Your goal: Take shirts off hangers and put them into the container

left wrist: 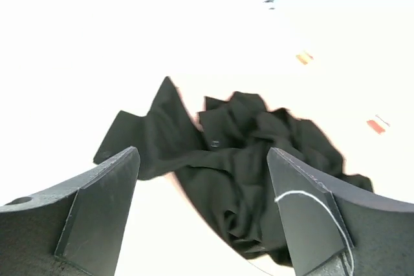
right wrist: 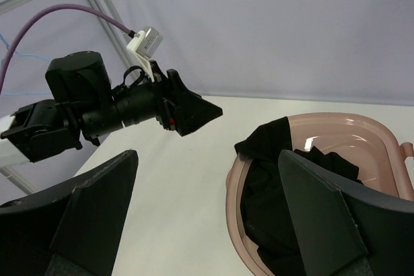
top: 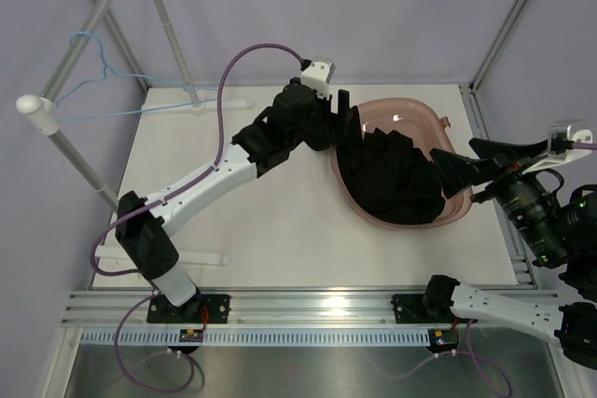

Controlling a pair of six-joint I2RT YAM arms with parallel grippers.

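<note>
I have the left gripper (top: 341, 116) spread wide and empty at the pink tub's (top: 417, 109) left rim. The black shirt (top: 396, 179) lies crumpled inside the tub just beyond its fingertips, with a fold lapping that rim. The right gripper (top: 455, 160) — equally wide, holding nothing — hovers at the tub's right edge.

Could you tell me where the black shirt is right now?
Top view: the black shirt lies bunched in the pink tub, right of table centre, spilling over its left rim.

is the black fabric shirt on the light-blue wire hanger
No, the black fabric shirt lies in the translucent pink plastic tub; the hanger is bare.
</note>
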